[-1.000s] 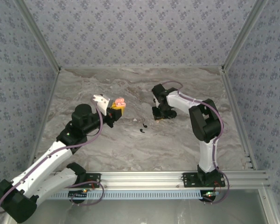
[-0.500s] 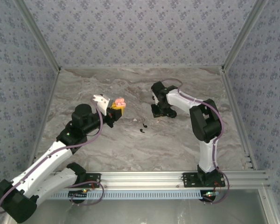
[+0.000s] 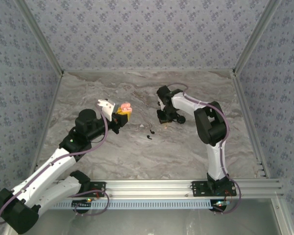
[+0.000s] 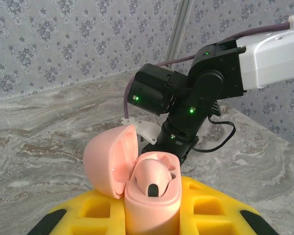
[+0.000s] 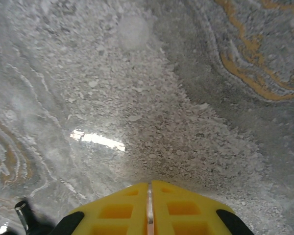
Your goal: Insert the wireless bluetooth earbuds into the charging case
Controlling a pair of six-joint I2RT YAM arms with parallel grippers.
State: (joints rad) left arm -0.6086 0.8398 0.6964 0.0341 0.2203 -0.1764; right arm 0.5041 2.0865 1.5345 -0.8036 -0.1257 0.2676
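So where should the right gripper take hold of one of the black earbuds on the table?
Probably from straight above, pinching the earbud across its short stem. It is tiny, hooked and low on the table, so a sideways approach would likely just push it along. The right gripper is shut and must open first.

The counter (image 3: 137,152) has a grey marbled surface with ochre veins. Three walls (image 3: 147,34) carry grey-blue floral wallpaper. Aluminium posts (image 3: 39,36) mark the rear corners. A slotted aluminium rail (image 3: 152,186) borders the near edge. A bright glare patch (image 5: 95,139) lies on the counter.
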